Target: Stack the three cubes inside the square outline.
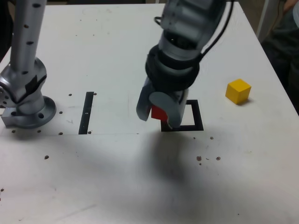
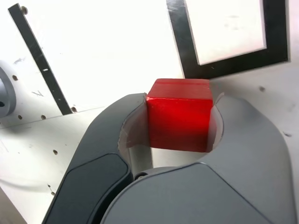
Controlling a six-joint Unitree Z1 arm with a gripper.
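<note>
The red cube sits clamped between the jaws of the gripper, one jaw pressed flat against each of two opposite faces. In the wrist view its top face and one side face show, the edges running square to the jaws, so the cube is held straight and not cocked. Being a cube it has no long axis to speak of. In the exterior view only a small red patch shows between the grey jaws, which point down toward the table.

The gripper hangs over the 9 o'clock edge of the outline in the exterior view, hiding that side of the frame; the cube hangs clear of the table. In the wrist view the outline lies just beyond the cube, its nearest black bar close to the cube's far edge, its white centre bare.

The yellow cube rests on the table at about 2 o'clock from the outline in the exterior view, well apart from it, with one corner turned toward the camera. The green cube is not seen in either view.

At 9 o'clock from the gripper, a thin black strip lies on the table, its long axis running from 12 to 6 o'clock in the exterior view. Further toward 9 o'clock stands the arm's base. Small dark specks and holes dot the table. At the 3 o'clock edge of the exterior view, part of a person in dark clothing shows.
</note>
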